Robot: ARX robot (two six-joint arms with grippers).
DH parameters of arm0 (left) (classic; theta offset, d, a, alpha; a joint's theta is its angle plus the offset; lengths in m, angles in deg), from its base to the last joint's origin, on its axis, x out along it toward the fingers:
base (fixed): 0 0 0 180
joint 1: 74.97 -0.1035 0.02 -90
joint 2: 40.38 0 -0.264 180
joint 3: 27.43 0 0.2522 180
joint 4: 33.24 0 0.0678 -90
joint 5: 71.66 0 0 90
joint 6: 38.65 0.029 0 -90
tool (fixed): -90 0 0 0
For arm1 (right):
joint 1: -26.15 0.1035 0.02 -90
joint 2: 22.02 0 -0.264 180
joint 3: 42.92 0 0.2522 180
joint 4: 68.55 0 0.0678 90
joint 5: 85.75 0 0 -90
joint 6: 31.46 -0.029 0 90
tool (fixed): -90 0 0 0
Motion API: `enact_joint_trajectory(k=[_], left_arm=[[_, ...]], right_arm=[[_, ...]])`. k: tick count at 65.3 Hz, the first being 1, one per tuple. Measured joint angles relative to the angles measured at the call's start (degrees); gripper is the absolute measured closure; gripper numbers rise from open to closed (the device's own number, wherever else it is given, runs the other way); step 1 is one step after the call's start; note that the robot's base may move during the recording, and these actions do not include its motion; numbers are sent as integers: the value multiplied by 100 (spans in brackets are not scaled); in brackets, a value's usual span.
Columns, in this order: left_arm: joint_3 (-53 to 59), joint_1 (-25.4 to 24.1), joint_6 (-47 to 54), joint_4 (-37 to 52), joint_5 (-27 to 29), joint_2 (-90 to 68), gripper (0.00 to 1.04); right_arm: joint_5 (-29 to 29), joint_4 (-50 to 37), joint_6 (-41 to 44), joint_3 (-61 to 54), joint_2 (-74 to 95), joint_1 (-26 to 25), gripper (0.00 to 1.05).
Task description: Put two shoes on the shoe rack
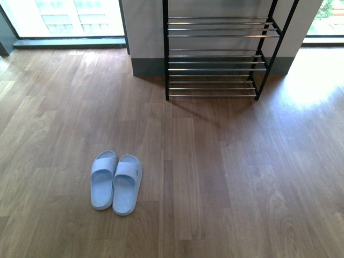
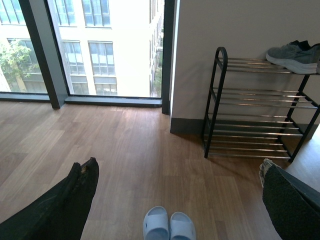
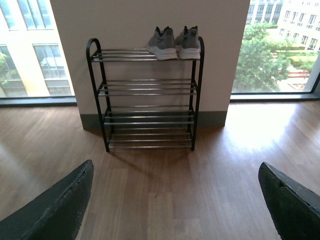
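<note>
Layout of the workspace at the outset of the task, with neither shoe yet lifted. The pair of pale blue slides point(image 1: 116, 183) lay side by side and touching on the wooden floor point(image 1: 226, 177), to the left of the robot's midline and close to its body. Their straps and toes pointed away from the robot, so the long axis of each ran nearly front to back with a slight lean.

The shoe rack point(image 1: 215, 63) stood well apart from them, farther ahead and somewhat to the right, backed against a pale wall point(image 3: 150, 20) between two windows. The slides thus lay nearer the left arm, and the rack faced the right arm more squarely.

The left gripper point(image 2: 176, 167) had its jaws spread wide and held nothing; the slides point(image 2: 169, 226) showed between its two fingers, down on the floor and not touched. The right gripper point(image 3: 176, 167) was likewise spread wide and empty, with the rack point(image 3: 147, 92) straight ahead of it and no slide in its view. Neither arm appeared in the front view.

A pair of grey sneakers point(image 3: 175, 42) occupied one end of the top tier; the three lower tiers carried nothing in these views. Nothing was seen on the floor between slides and rack. By this reading, the left arm was better placed for a grasp across a slide's narrow width.
</note>
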Motion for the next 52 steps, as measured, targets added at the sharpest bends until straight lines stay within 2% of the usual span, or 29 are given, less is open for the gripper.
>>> enact_joint_trajectory(k=[52], left_arm=[[0,-7,7,-2,-9,0,9]], right_arm=[[-24,0,0,0,-7,4,9]])
